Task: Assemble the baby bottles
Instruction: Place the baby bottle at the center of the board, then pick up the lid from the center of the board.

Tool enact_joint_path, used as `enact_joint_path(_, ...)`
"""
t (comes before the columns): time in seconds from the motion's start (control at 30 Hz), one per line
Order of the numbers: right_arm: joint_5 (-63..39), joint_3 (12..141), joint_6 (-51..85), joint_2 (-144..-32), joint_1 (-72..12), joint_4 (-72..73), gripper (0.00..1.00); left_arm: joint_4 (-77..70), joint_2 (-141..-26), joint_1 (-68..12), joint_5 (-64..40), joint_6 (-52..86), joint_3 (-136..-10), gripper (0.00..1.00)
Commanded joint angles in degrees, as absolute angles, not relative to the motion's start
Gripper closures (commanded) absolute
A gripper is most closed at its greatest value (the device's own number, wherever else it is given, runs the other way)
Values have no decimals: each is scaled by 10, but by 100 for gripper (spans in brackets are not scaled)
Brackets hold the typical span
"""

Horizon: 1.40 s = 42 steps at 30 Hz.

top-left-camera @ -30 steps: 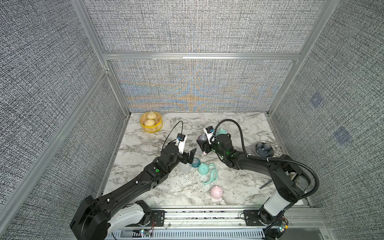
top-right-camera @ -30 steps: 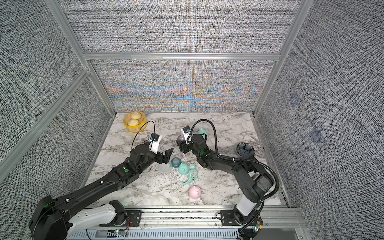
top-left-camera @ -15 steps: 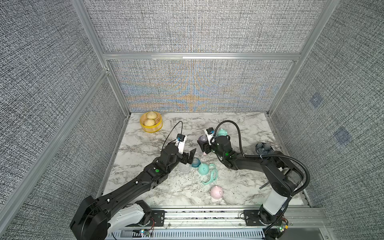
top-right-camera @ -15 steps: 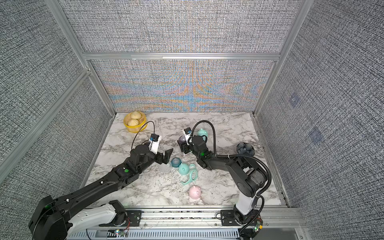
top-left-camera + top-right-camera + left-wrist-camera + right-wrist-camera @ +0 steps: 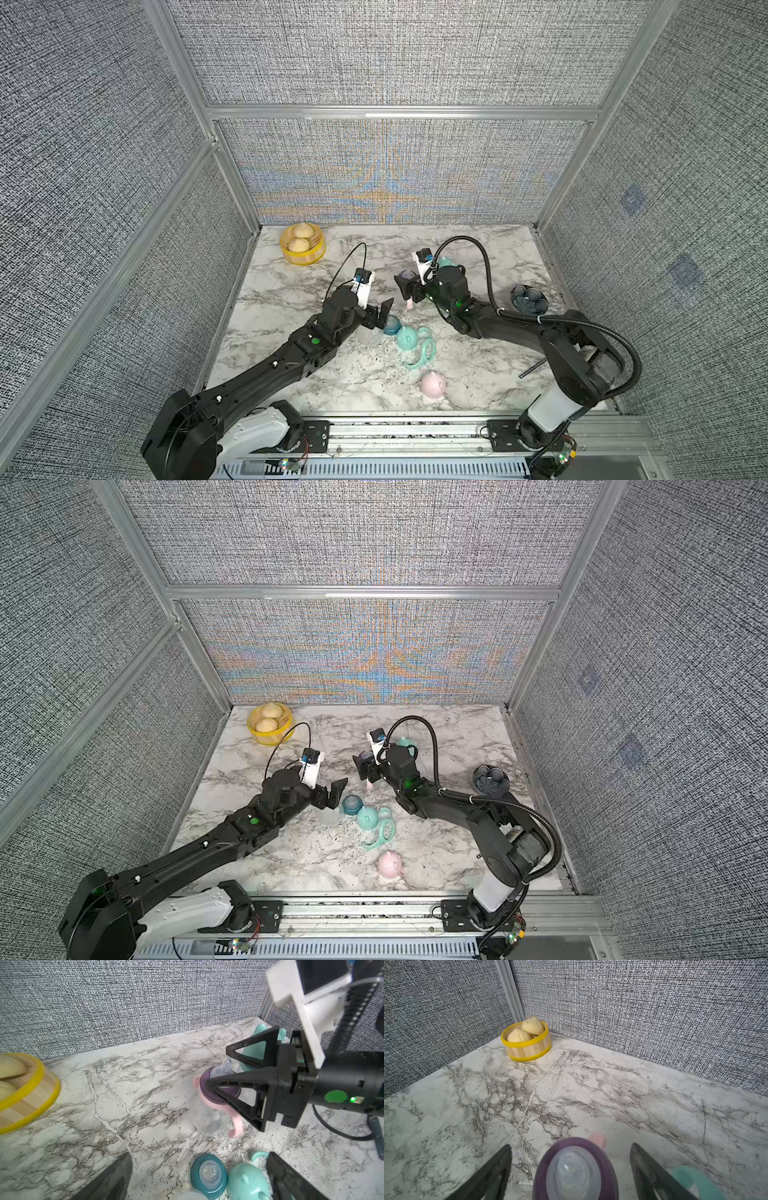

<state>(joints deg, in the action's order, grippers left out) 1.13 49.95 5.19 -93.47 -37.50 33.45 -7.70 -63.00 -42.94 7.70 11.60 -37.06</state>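
The pink-handled bottle, topped by a purple collar, rests on the marble table near its middle; the right gripper comes at it from the right, and its fingers stand on either side of the collar with a gap showing on both sides, so it is parted and has hold of nothing. Beyond the bottle the marble is bare all the way to the basket in the far left corner; the back wall and left wall close off that room. A far mint cap sits just behind the right gripper; a dark bowl lies well apart, by the right edge. Toward the front the left gripper hangs spread wide and empty; just beside it are a teal collar, a near mint cap and a bare bottle; a mint handle lies just beside that cap; a pink cap sits apart, nearer the front rail.
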Motion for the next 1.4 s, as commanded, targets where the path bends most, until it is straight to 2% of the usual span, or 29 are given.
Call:
enact_joint_path(0.0,16,507,52,-904,-376,280,11,-87,-633,-427,77,116,-377,0)
enact_joint_path(0.47,8,560,121,-668,-407,-201,12,-61,-649,-403,37,108,-400,0)
enact_joint_path(0.77,-15,640,167,-626,-464,-487,12,-56,-648,-395,30,100,-415,0)
enact_joint_path(1.07,-18,637,188,-684,-563,-586,12,-44,-644,-393,20,97,-423,0)
enact_joint_path(1.37,-23,551,217,-727,-614,-521,15,-27,-618,-390,22,97,-416,0)
